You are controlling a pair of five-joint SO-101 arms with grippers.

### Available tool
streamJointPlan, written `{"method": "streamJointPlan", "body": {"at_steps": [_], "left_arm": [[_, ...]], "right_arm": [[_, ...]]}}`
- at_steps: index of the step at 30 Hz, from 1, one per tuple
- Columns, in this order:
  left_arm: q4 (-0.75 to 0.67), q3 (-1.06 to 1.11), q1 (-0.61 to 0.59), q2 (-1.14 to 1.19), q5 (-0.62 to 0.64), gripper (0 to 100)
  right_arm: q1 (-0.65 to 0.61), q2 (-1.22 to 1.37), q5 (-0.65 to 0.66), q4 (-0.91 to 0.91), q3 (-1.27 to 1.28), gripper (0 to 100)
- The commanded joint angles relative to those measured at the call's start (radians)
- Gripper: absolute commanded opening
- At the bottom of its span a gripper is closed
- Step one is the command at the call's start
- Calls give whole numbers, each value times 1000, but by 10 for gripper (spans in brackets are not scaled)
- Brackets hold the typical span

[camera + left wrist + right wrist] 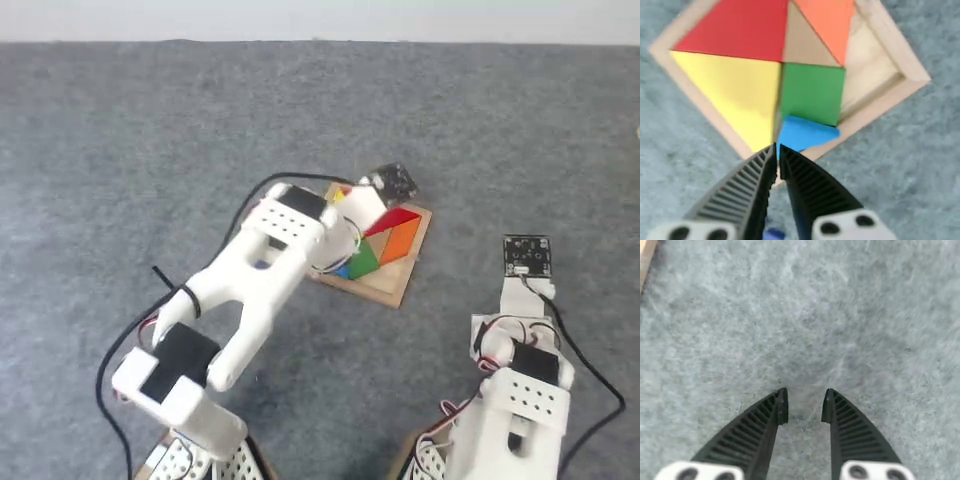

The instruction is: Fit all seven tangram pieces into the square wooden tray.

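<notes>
1. When I look down my left arm, my left gripper (776,148) is almost shut, with just a thin crack between its two black fingers (810,185).
2. I see a bit of blue in that crack.
3. Its tips are right by the blue piece (806,134), but I cannot tell if they touch it.
4. The blue piece sits by a corner of the tray (882,106). It looks like it lies partly over the rim, and it touches the green piece (812,92).
5. The green piece is a square and lies flat in the tray.
6. The yellow piece (735,90) is a big triangle right beside the green one.
7. The red piece (740,27) is a big triangle too, and it touches the yellow one along one side.
8. The tan piece (802,47) is a small triangle that sits between the red piece, the green piece and the orange piece (827,20).
9. Next to the green and orange pieces, a bit of the tray floor is bare wood.
10. From up high, the tray (400,285) lies on the grey mat (150,130), turned like a diamond.
11. My left arm (250,290) stretches over one side of it.
12. Red (395,220), orange (400,243) and green (365,262) show past the arm.
13. My right gripper (804,407) is open, with a clear gap between its fingers, and it holds nothing.
14. It hangs over bare mat (840,315), well apart from the tray.
</notes>
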Motion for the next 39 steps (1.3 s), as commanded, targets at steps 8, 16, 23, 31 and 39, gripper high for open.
{"method": "streamJointPlan", "body": {"at_steps": [8,16,23,31,39], "left_arm": [[-78,1,3,117,12,16],[-77,-1,-25,117,11,16],[-41,-21,-29,-63,91,16],[-37,45,-358,-272,500,79],[-103,188,-657,-262,552,181]], "right_arm": [[-4,-19,8,-16,-52,133],[-4,-19,8,-16,-52,133],[-4,-18,9,-16,-52,133],[-50,-10,37,-7,-81,136],[-380,18,31,159,-370,137]]}}
